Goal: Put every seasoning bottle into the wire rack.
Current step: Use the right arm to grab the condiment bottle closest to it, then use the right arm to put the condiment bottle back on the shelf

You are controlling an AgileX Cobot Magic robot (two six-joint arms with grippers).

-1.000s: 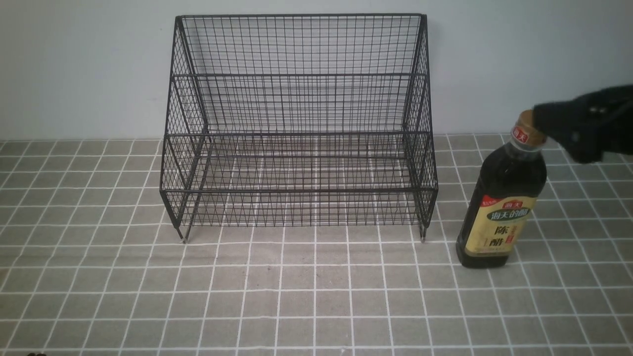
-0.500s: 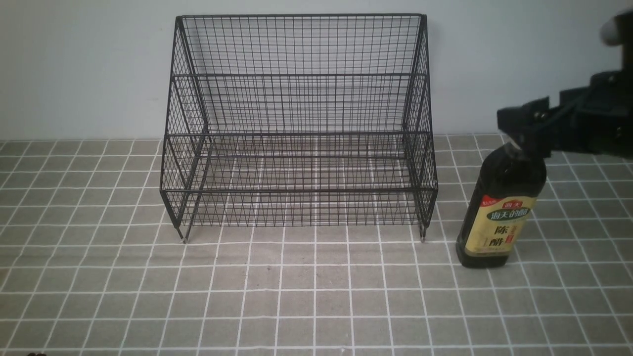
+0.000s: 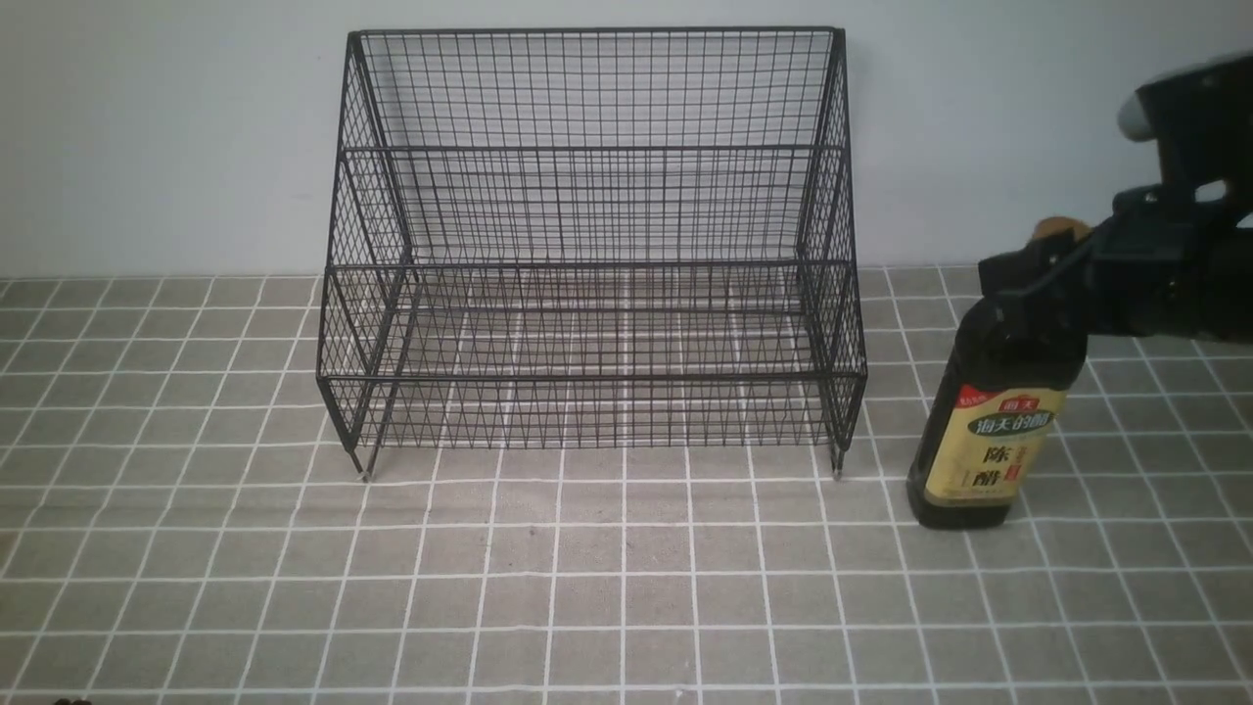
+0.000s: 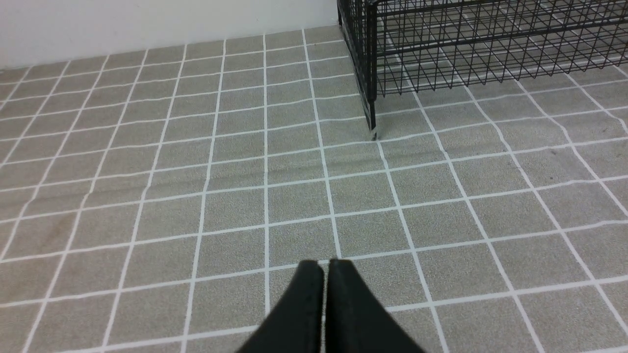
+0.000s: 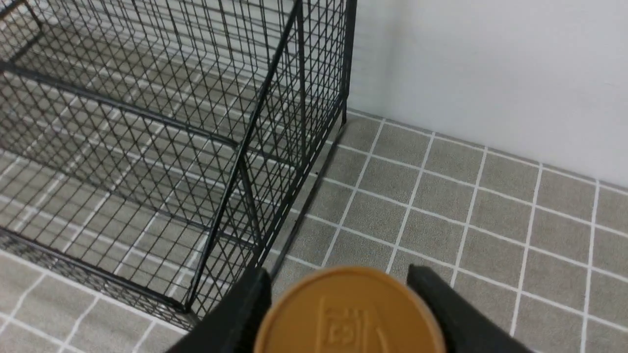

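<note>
Seasoning bottle (image 3: 994,431) upright on grey tiled surface (image 3: 626,587), white wall (image 3: 176,137) behind

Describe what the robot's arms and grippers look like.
The right arm is black and boxy, with a pale grey rounded part at its top. The left gripper and the right gripper each have two plain matte black tapering fingers.

Seasoning bottle (image 3: 991,431) neck hidden behind right gripper (image 3: 1028,279); cap (image 5: 348,314) cut off; contact perhaps made.

Grey gridded tabletop (image 3: 626,587), pale wall (image 3: 147,127)
</note>
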